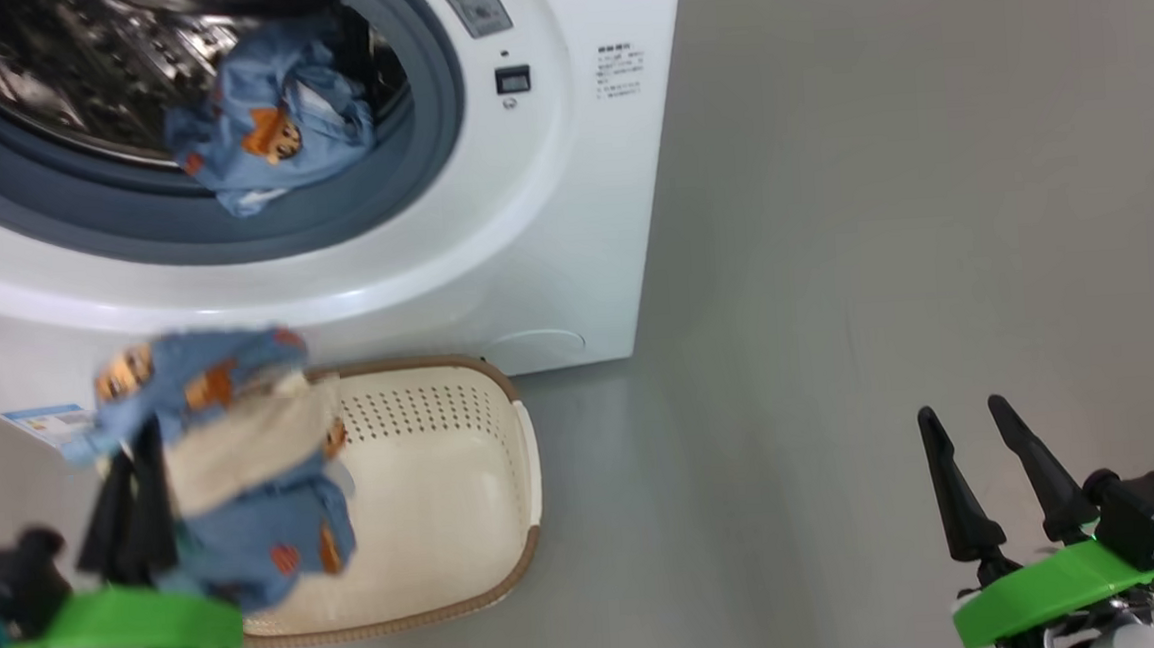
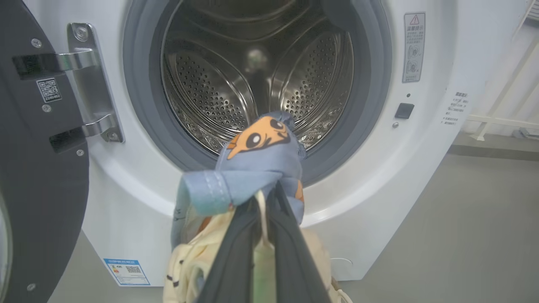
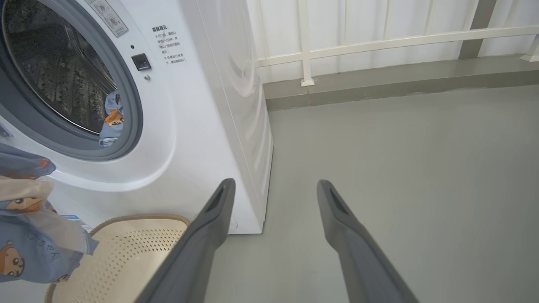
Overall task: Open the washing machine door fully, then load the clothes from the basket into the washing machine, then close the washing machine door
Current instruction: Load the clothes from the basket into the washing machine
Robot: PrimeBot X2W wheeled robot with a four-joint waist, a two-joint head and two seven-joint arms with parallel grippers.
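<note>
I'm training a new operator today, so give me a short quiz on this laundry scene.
1. True or false: the right gripper holds clothing.
2. One garment lies: A on the floor; B in the washer's opening; C on top of the machine.
3. What is the left gripper shut on?

Key: 1 false, it is open and holds nothing; 2 B; 3 a second garment.
</note>
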